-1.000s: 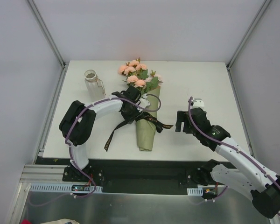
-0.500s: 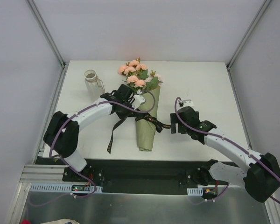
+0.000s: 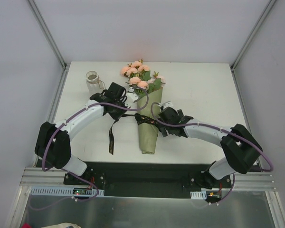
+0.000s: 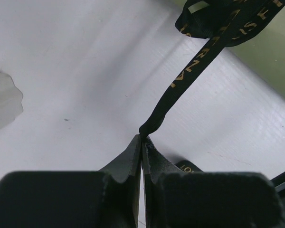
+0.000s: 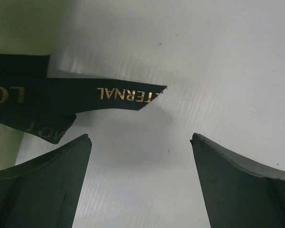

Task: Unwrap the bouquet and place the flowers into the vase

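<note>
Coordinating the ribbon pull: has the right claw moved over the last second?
Yes. Seen from above, the right claw moved left across the table and now sits, open, beside the bouquet, which stayed put.

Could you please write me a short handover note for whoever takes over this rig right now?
Grippers: the left gripper is shut on the black ribbon, which runs taut to the bouquet. The right gripper is open by the ribbon's other end, right of the paper cone, holding nothing.
Things: the bouquet lies mid-table, flowers towards the far edge. The vase stands upright at far left, no flowers in it.
Done: ribbon gripped only.
Left: untie the ribbon, open the paper, put the flowers in the vase.
</note>
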